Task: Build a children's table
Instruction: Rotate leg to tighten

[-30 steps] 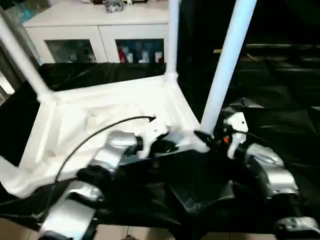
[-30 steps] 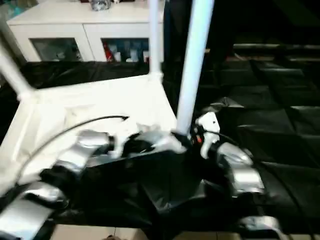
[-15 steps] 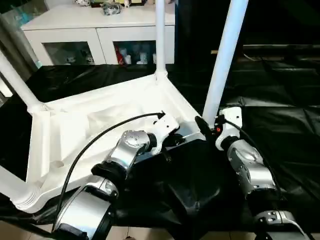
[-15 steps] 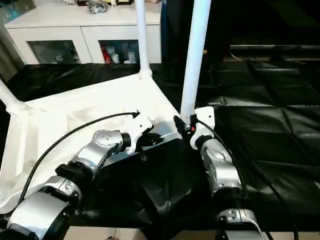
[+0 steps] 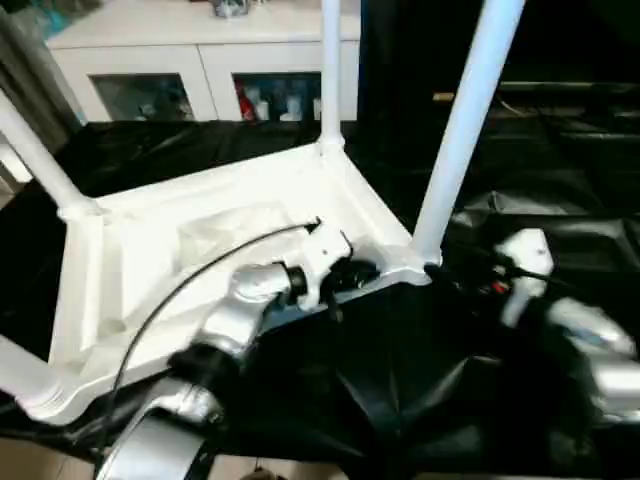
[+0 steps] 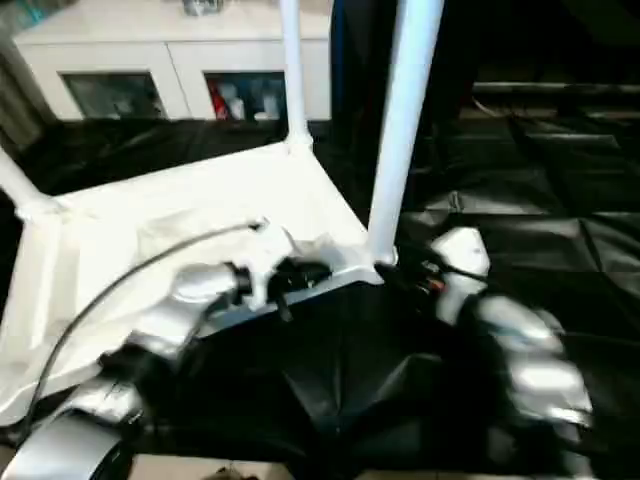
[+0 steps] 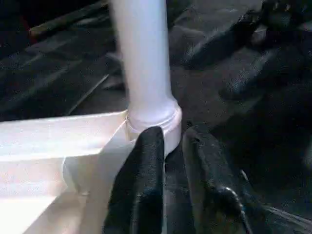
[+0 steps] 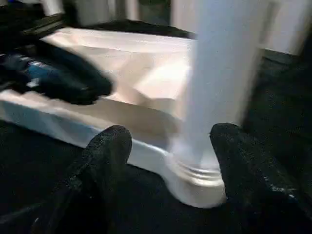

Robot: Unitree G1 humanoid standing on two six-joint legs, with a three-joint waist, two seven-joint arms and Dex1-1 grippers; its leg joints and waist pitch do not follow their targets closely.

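Note:
The children's table stands upside down on black cloth: its white tabletop [image 5: 200,240] shows the ribbed underside, and white legs rise from the corner sockets. The near-right leg [image 5: 460,130] stands in its socket [image 7: 151,117]. My left gripper [image 5: 352,274] rests at the tabletop's near rim just beside that socket; in the left wrist view its fingers [image 7: 144,185] stand a narrow gap apart with nothing between them. My right gripper [image 8: 170,136] is open wide, a short way to the right of the leg's base [image 8: 200,175], not touching it.
A white cabinet [image 5: 200,60] with glass-fronted shelves stands behind the work. Wrinkled black cloth [image 5: 400,390] covers the surface around the tabletop. A black cable [image 5: 180,290] arcs over my left forearm. The other legs [image 5: 330,70] stand at the far corners and the near-left corner.
My right gripper has drawn back to the right, away from the near-right leg. The left gripper's fingers have parted a little. The camera has shifted as well.

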